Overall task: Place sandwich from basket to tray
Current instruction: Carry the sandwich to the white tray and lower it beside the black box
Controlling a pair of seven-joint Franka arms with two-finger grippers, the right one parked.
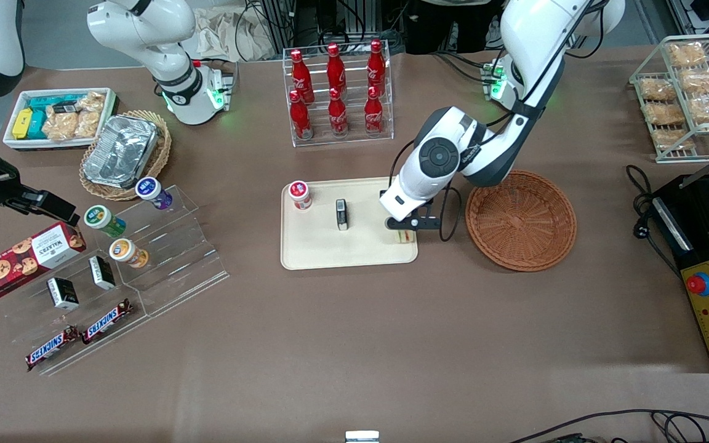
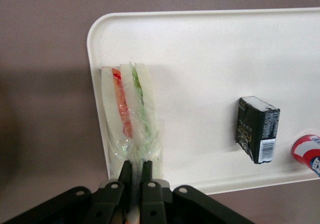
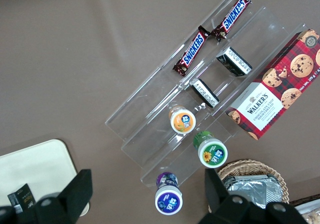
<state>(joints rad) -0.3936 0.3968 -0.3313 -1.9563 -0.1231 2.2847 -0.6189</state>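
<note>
Snacks crowd the parked arm's end of the table in the front view: a white bin (image 1: pixel 15 126) of packets, a tan wicker basket (image 1: pixel 156 161) holding a foil container (image 1: pixel 122 150), and a clear stepped display (image 1: pixel 164 258) with small cups, dark boxes and two Snickers bars (image 1: pixel 79 337), a Walkers cookie box (image 1: pixel 25 259) lying beside it. Farther from the camera stands a clear rack of red cola bottles (image 1: pixel 337 92).

Nearer than the rack lies the cream tray (image 1: pixel 317 252). On it sit a red-and-white cup (image 1: pixel 300 194) and a small dark box (image 1: pixel 342 214), with the sandwich (image 1: pixel 405 236) above the tray's end toward the working arm. The wrist view shows the sandwich (image 2: pixel 131 115) hanging from the gripper above the tray (image 2: pixel 220 54) just inside a rounded corner, its red, orange and green filling in view, its clear wrap bunched at one end. The gripper (image 2: pixel 134 176) is well above that end of the tray, its two fingers (image 2: pixel 124 176) pinched together on the bunched wrap and the sandwich tip. The dark box (image 2: pixel 258 129) lies apart from the sandwich on the tray.

Just beside the tray, toward the working arm's end, sits the reddish-brown basket (image 1: pixel 521 220), with nothing in it. A wire rack of bagged crackers (image 1: pixel 687 92) stands farther along.
</note>
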